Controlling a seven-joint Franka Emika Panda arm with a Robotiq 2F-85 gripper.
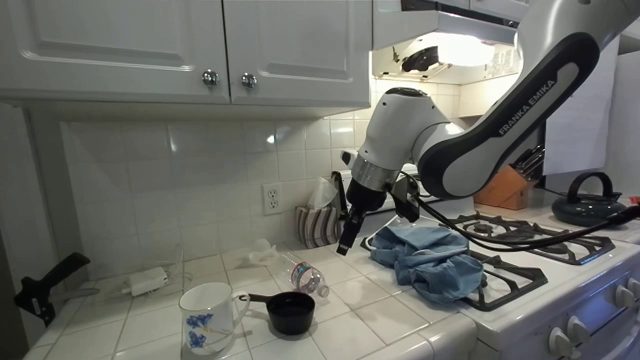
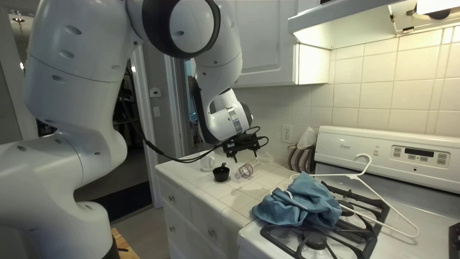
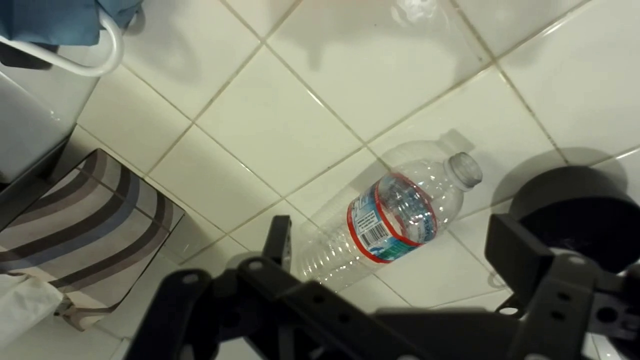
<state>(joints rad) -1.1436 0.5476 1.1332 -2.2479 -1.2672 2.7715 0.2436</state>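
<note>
Black two-fingered gripper [image 3: 397,245] spread wide, nothing in grasp. Below: clear cylindrical plastic bottle [image 3: 381,227] on its side, near round black handled cup [image 1: 291,316].

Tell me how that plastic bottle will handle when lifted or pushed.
The plastic bottle looks empty and uncapped, so it should be light for its size. Its clear, ribbed plastic looks thin and would probably dent when squeezed. Round and lying on its side, it may roll.

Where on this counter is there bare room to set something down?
Bare tile runs between the bottle and the blue cloth; more lies between the mug and the white adapter. It's crowded where mug, black cup and bottle cluster.
</note>
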